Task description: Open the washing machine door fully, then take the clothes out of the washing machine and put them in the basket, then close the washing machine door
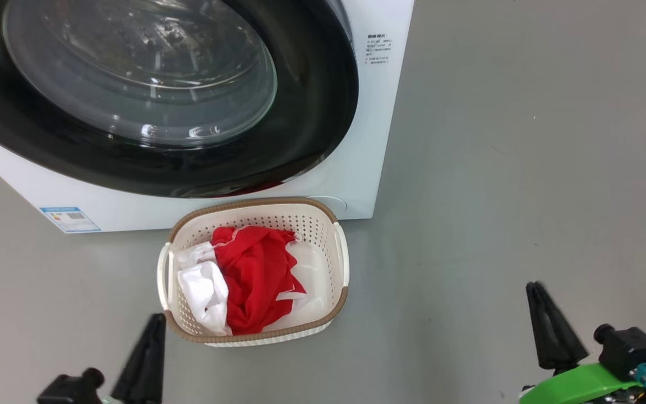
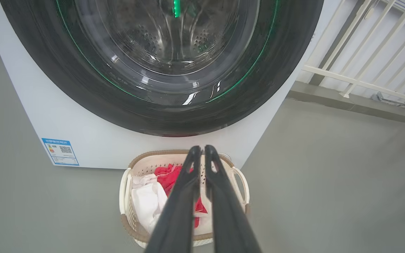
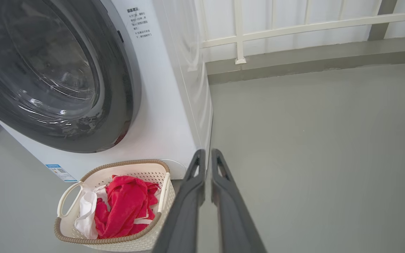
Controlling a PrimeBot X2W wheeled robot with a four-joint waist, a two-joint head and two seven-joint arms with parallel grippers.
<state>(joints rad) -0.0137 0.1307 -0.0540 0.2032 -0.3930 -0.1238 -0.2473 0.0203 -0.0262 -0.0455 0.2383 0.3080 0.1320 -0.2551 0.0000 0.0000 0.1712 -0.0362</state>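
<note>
The washing machine [image 1: 382, 146] is a white box whose round door [image 1: 312, 112] sits flat against its front, black rim around a clear glass bowl. In front of it on the floor stands the cream basket [image 1: 255, 203] holding the clothes: a red jersey [image 1: 255, 275] and a small white garment [image 1: 202, 289]. My left gripper [image 1: 156, 318] hovers near the basket's front left corner, fingers together and holding nothing. In the left wrist view the left gripper [image 2: 202, 149] points over the basket [image 2: 125, 182] toward the door [image 2: 83, 70]. My right gripper [image 1: 535, 287] is shut over bare floor, to the right; in the right wrist view, the right gripper [image 3: 207, 153] sits beside the basket [image 3: 65, 200].
Grey floor [image 1: 525, 168] spreads to the right of the machine. A white railing [image 3: 294, 26] on a low kerb runs behind that floor. A blue sticker [image 1: 70, 219] marks the machine's lower left front.
</note>
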